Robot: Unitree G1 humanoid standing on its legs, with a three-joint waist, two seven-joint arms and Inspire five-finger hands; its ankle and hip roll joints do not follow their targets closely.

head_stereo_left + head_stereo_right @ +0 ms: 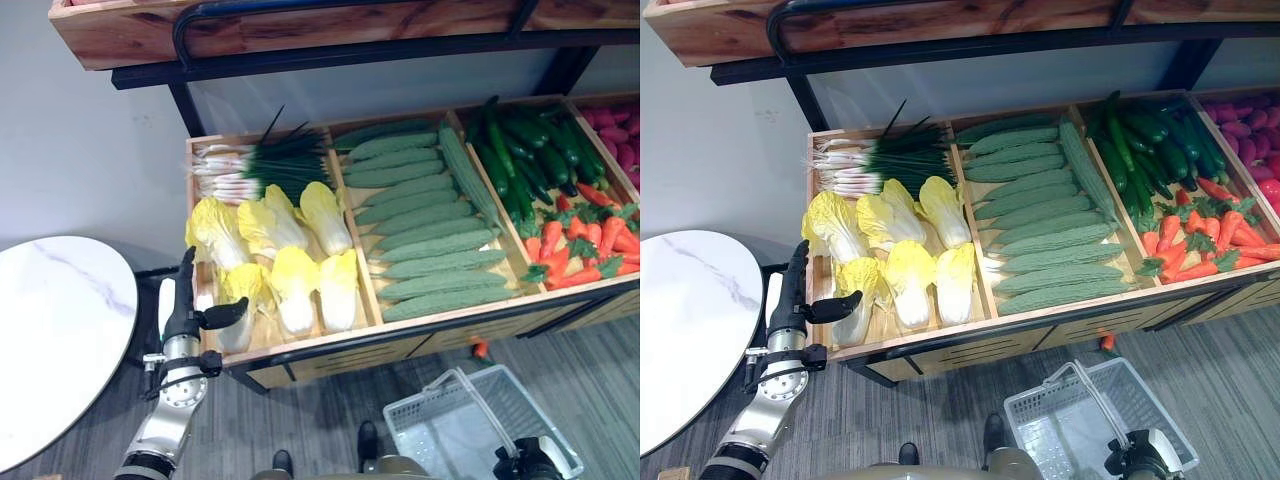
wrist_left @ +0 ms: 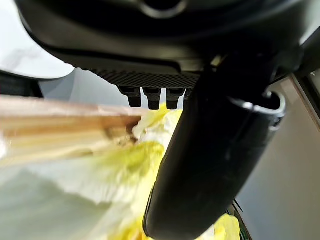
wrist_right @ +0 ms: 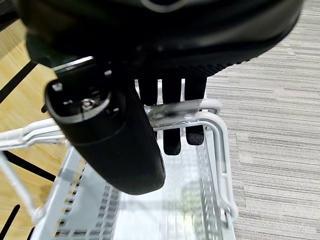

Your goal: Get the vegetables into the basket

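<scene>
Left hand: the dark left hand [image 1: 186, 305] is up at the front left corner of the wooden produce counter [image 1: 300, 345]. Its fingers are straight and its thumb sticks out to the side. It holds nothing.

Cabbage: the pale yellow leafy cabbages [image 1: 280, 255] lie in the left box of the counter. The nearest one [image 1: 240, 300] is just beside the thumb.

Other vegetables: long bumpy green gourds [image 1: 425, 225] fill the middle box. Dark green cucumbers [image 1: 525, 155] and orange carrots [image 1: 580, 250] are further right. Green onions [image 1: 265, 165] lie at the back left.

Right hand: the dark right hand [image 3: 125, 125] has its fingers curled round the white handle [image 3: 190, 107] of the white plastic basket [image 1: 480, 425].

Basket: it is low by the floor in front of the counter, and looks empty.

Step now: I think the left hand is reaching for the near cabbage.

How to do it well: move the open fingers over the fat middle of the cabbage, with the thumb on the other side. Close softly so the leaves do not tear. Lift it clear of the wooden rim, then keep the basket steady underneath.
</scene>
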